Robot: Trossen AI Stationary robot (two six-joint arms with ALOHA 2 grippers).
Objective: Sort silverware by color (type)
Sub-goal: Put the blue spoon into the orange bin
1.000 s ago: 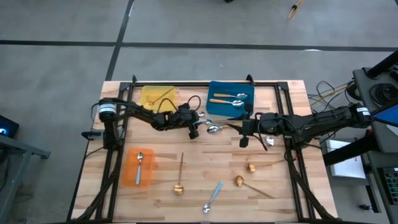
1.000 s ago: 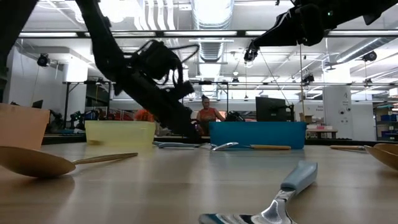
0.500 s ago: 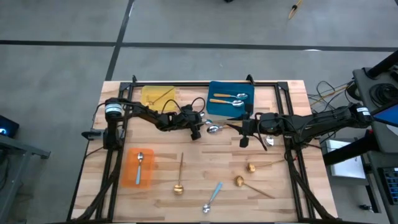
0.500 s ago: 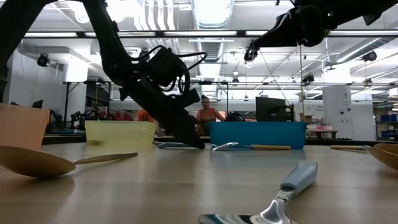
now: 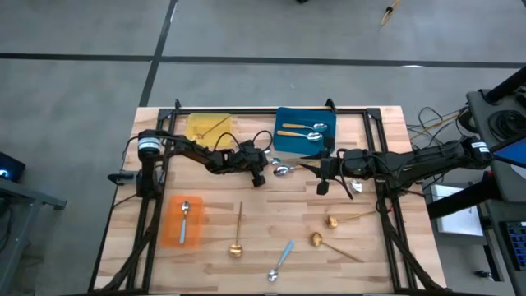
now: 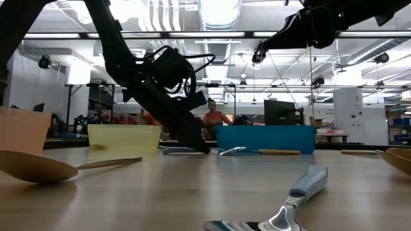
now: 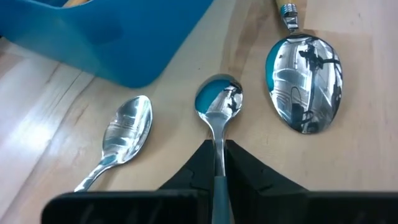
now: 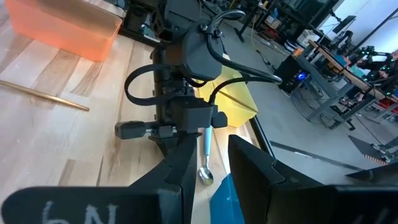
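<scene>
Three spoons lie on the table (image 5: 246, 214) just beside the blue tray (image 5: 304, 130); the left pincer (image 7: 219, 160) is closed on the middle spoon's (image 7: 218, 104) light-blue handle, low for a lift, while the right pincer (image 5: 322, 186) hovers nearby, part-open and empty.

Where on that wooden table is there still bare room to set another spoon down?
Bare wood lies between the orange tray and the upright gold spoon, along the near edge left of the blue-handled spoon, and right of the blue tray. It is crowded mid-table, where the left tool grips a spoon among loose ones, facing the right tool.
</scene>
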